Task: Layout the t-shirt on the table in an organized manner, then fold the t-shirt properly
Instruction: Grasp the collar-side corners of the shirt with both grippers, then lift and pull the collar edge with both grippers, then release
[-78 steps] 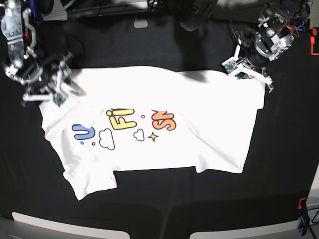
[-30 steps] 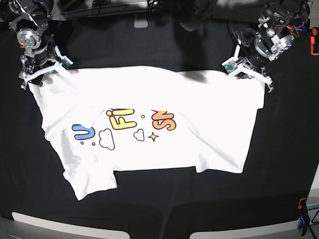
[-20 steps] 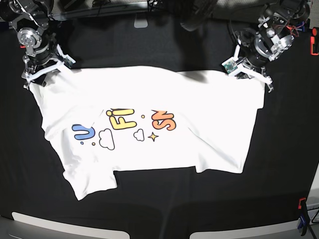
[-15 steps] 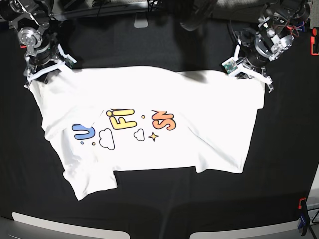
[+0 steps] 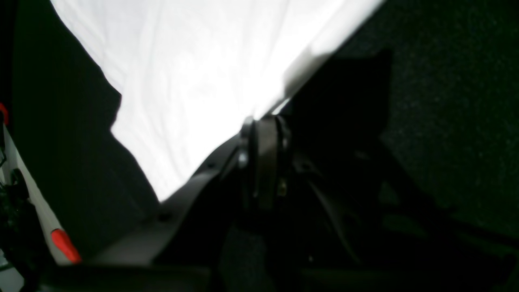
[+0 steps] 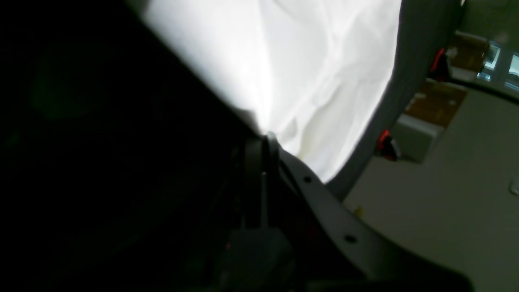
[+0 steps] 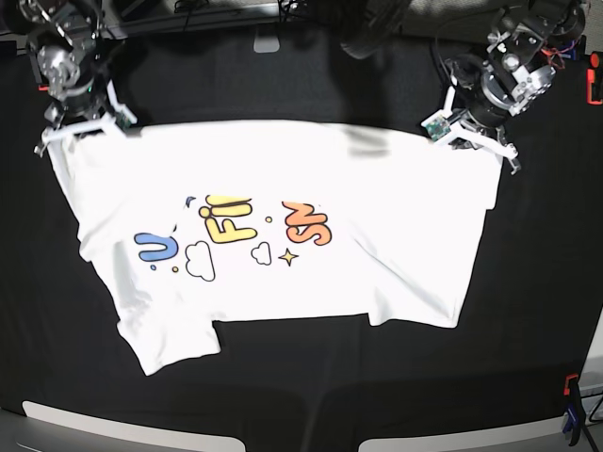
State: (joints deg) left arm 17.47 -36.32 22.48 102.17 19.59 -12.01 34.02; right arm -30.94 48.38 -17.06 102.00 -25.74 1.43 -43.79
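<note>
The white t-shirt (image 7: 283, 235) lies print side up on the black table (image 7: 330, 395), its coloured letters lying sideways, tops to the left. My right gripper (image 7: 80, 129) is at the shirt's far-left corner, shut on the fabric there. In the right wrist view the closed fingertips (image 6: 263, 142) pinch the bright cloth (image 6: 304, 81). My left gripper (image 7: 468, 141) is shut on the shirt's far-right corner. In the left wrist view its fingers (image 5: 263, 125) meet on the edge of the white cloth (image 5: 194, 73). The far hem runs taut between the two grippers.
Red clips (image 7: 594, 89) (image 7: 571, 384) and a blue clip (image 7: 569, 424) sit along the table's right edge. A grey fitting (image 7: 267, 42) is at the far edge. Pale panels (image 7: 122, 424) line the near edge. Floor and boxes (image 6: 417, 138) lie beyond the table.
My right gripper has shut on the shirt's far-left corner and drawn it back. The far hem has moved away and straightened, and the print shifted slightly. The left arm held still.
</note>
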